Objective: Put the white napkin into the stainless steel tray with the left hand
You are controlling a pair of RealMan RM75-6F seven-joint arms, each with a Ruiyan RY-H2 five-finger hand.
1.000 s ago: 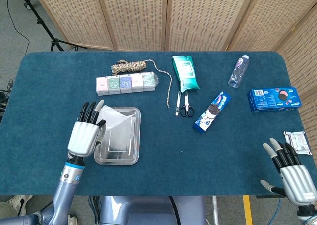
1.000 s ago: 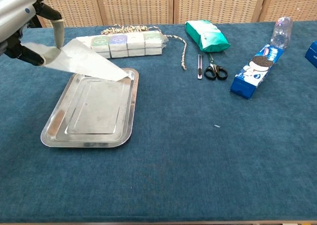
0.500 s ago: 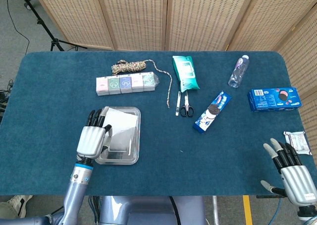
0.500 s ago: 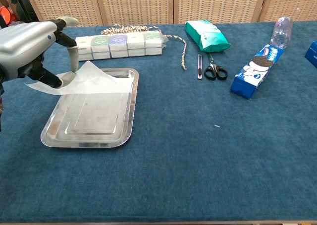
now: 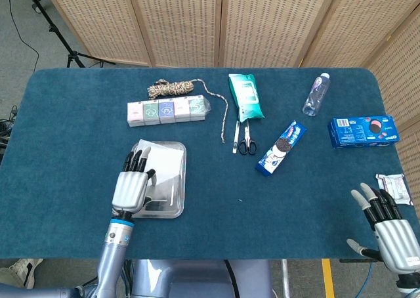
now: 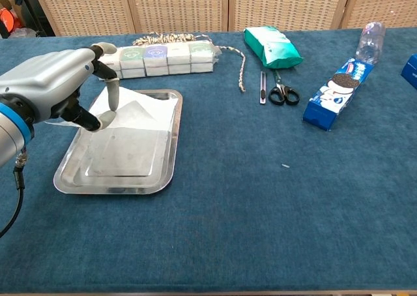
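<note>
The stainless steel tray (image 5: 176,180) (image 6: 117,186) sits at the front left of the blue table. The white napkin (image 5: 161,156) (image 6: 133,126) is held slanting over it, with its far edge reaching over the tray's back rim. My left hand (image 5: 133,185) (image 6: 55,90) hovers low over the tray's left side and pinches the napkin's left edge between thumb and a finger. My right hand (image 5: 388,227) is held above the table's front right corner, fingers spread and holding nothing; the chest view does not show it.
Behind the tray lie a row of tissue packs (image 5: 167,109) and a coil of rope (image 5: 172,86). A green wipes pack (image 5: 245,96), scissors (image 5: 247,140), an Oreo pack (image 5: 282,147), a bottle (image 5: 316,94) and a blue cookie box (image 5: 363,130) spread to the right.
My left hand has moved right and down over the tray, carrying the napkin. The napkin went from hanging in the air to being held low over the tray. The right hand stayed put.
</note>
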